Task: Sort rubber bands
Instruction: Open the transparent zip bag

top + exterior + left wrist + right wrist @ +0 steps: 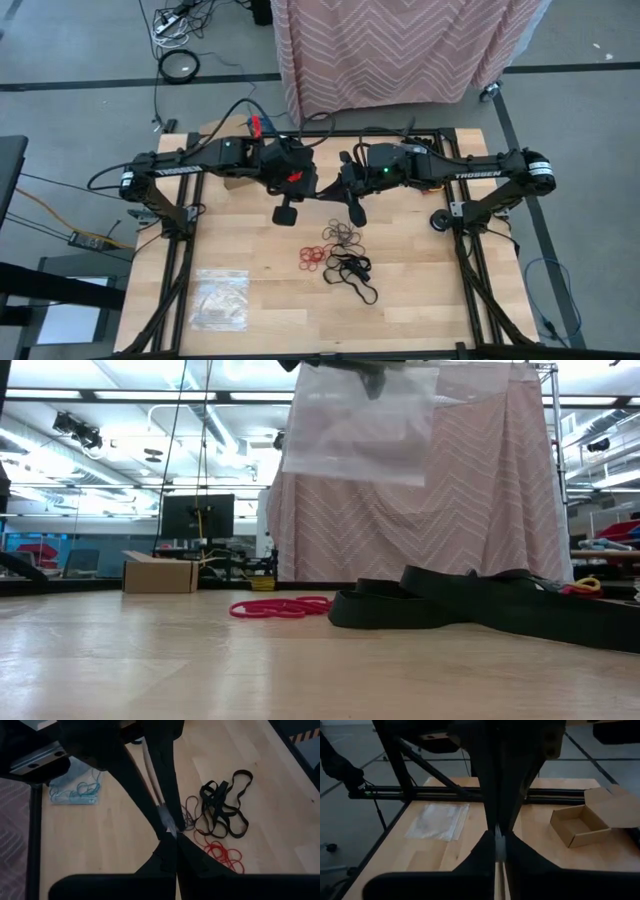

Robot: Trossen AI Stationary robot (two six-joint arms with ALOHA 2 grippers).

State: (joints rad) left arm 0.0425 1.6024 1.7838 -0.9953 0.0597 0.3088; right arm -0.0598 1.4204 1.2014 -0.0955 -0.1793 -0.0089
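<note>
**Rubber bands loose beside the flat bag; both grippers pinch a hung bag**

Rubber bands (pixel 335 250) lie in a loose pile on the table (pixel 420 300). The pile is well apart from the flat bag (pixel 220 298), toward the right arm's side. Within it, the red loops (pixel 312 256) lie nearest the flat bag. The larger black loops (pixel 355 275) are farthest from it, with a few small dark and tan loops next to the red ones.

The flat bag is clear plastic and lies on the wood. In the left wrist view, teal bands show through another clear bag.

A third clear bag, the hung bag (pixel 360 430), hangs above the table, higher than the flat bag. What it holds cannot be made out.

The left gripper (pixel 287 213) is closed, with a thin clear edge of the hung bag pinched between its tips. The right gripper (pixel 355 212) is also closed, and a thin pale edge shows between its tips, seemingly the same bag.

An open cardboard box (pixel 585 839) stands well apart from the flat bag, and its inside shows bare cardboard.
</note>
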